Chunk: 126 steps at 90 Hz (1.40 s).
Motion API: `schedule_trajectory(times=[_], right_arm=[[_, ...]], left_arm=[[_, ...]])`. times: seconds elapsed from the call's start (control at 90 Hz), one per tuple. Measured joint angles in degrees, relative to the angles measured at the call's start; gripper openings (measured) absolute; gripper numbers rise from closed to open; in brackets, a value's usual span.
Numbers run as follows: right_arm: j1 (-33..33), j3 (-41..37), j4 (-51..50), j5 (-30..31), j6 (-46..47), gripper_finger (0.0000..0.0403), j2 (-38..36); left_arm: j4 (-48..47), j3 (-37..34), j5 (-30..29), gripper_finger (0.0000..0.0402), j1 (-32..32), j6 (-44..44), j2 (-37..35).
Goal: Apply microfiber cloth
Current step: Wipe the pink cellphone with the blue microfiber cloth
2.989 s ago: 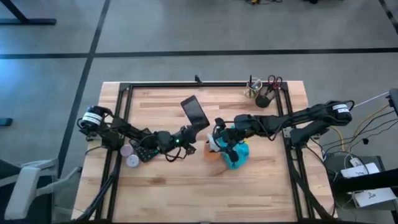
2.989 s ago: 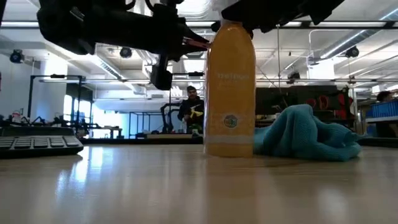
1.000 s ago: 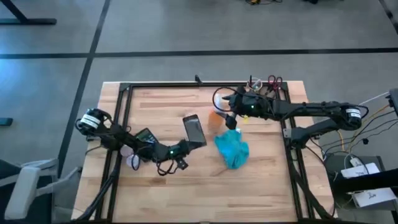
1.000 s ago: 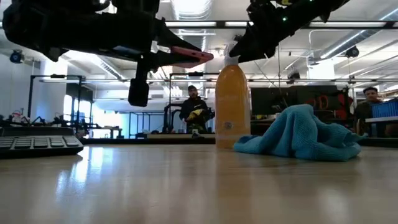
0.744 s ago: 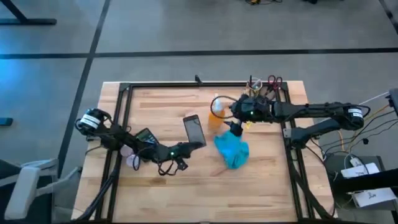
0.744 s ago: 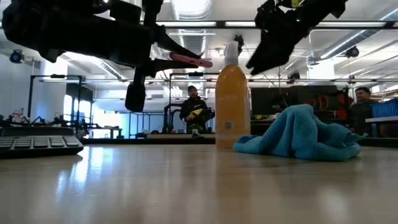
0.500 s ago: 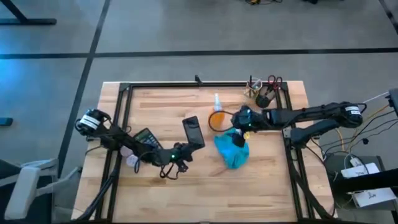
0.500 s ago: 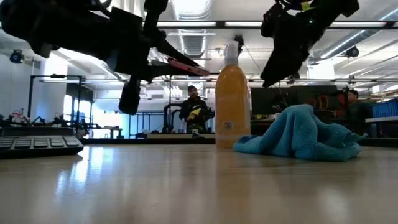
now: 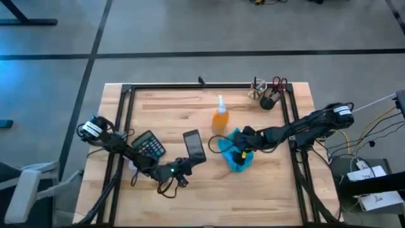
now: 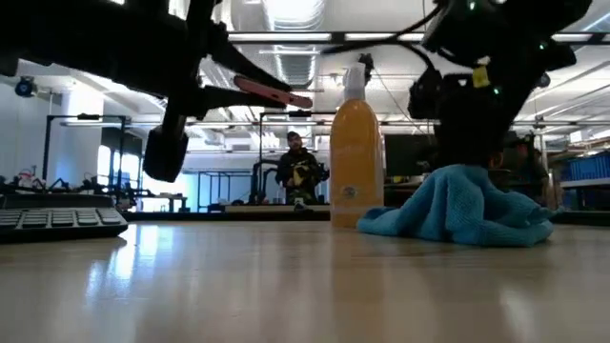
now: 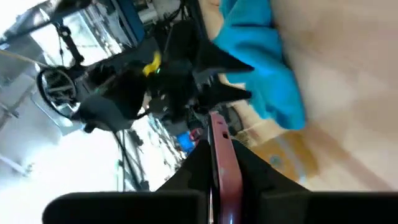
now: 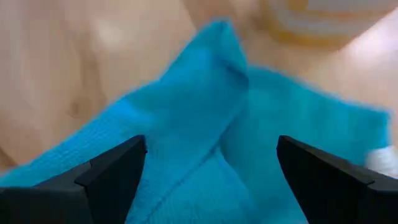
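Wooden tabletop [image 9: 266,183] carries the cloth [image 9: 235,152], a crumpled turquoise heap right of centre, just in front of the orange bottle [image 9: 219,116]. Directly over the heap hangs the right gripper [image 9: 241,152], its 2 fingers [image 12: 112,177] spread wide with the fabric showing between them. To the heap's left, the left gripper [image 9: 186,163] is pinched on the lower edge of a black phone [image 9: 194,145] held above the table, with a calculator [image 9: 148,144] further left.

Turquoise-blue microfiber cloth [image 9: 235,152], orange spray bottle [image 9: 219,118], black phone [image 9: 194,146], pale wooden table [image 9: 190,196].
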Motion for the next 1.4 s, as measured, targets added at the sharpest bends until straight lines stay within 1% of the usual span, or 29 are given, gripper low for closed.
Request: schedule_trajectory(times=[0.111, 0.222, 0.333, 0.422, 0.489, 0.533, 0.656, 0.744, 0.789, 0.833, 0.956, 1.089, 1.2, 1.3, 1.356, 1.4], right_arm=[[1.43, 0.59, 1.72, 0.91, 0.58, 0.0302, 4.46], [2.83, 1.95, 2.54, 1.52, 1.06, 0.0242, 7.95], [4.29, 3.36, 3.77, 1.64, 0.66, 0.0163, 9.16], [5.84, 4.62, 4.62, 2.04, -1.29, 0.0089, 9.04], [7.09, 5.55, 5.30, 1.55, -3.23, 0.0033, 8.78], [7.79, 6.32, 7.18, 1.06, -4.64, 0.0015, 8.57], [8.88, 7.33, 16.79, 1.38, -6.63, 0.0020, 8.25], [9.07, 7.32, 24.07, 1.97, -8.37, 0.0018, 9.31], [9.09, 7.30, 26.07, 2.06, -8.75, 0.0013, 9.83], [9.10, 7.30, 27.33, 2.45, -8.86, 0.0007, 10.43], [9.32, 7.30, 27.04, 2.64, -8.65, 0.0004, 10.97], [9.85, 7.28, 26.94, 3.00, -8.67, 0.0002, 9.60], [10.02, 7.35, 28.23, 2.57, -8.72, 0.0002, 8.83], [10.62, 8.79, 24.74, 1.31, -8.71, 0.0001, 6.92], [11.12, 9.15, 21.11, 1.49, -8.73, 0.0001, 5.28], [11.50, 9.32, 20.68, 1.83, -9.10, 0.0001, 4.11]], left_arm=[[-0.11, 0.00, 0.72, 0.0013, -0.09, -7.58, 1.56], [0.02, 0.01, 0.71, 0.0013, -0.09, -12.65, 2.98], [0.23, 0.00, 0.70, 0.0013, -0.06, -15.03, 4.36], [0.27, 0.00, 0.88, 0.0013, -0.06, -15.36, 5.56], [0.67, 0.01, 2.85, 0.0013, -0.06, -15.81, 6.50], [0.94, 0.08, 3.89, 0.0013, -0.06, -16.42, 7.30], [2.02, 2.80, 4.49, 0.0013, -0.07, -15.45, 10.18], [2.69, 5.47, 4.53, 0.0013, -0.09, -16.55, 12.18], [3.10, 7.27, 5.30, 0.0013, -0.06, -16.98, 13.23], [2.67, 8.16, 4.76, 0.0013, -0.10, -16.93, 13.78], [2.56, 10.80, 4.16, 0.0013, -0.20, -17.63, 15.23], [2.18, 11.13, 4.16, 0.0013, -0.26, -22.03, 15.50], [1.82, 10.93, 4.52, 0.0013, -0.32, -22.43, 15.50], [1.72, 10.93, 5.10, 0.0013, -0.37, -22.09, 15.49], [1.53, 10.93, 5.23, 0.0013, -0.37, -22.07, 15.50], [1.44, 10.93, 5.24, 0.0013, -0.38, -22.08, 15.48]])
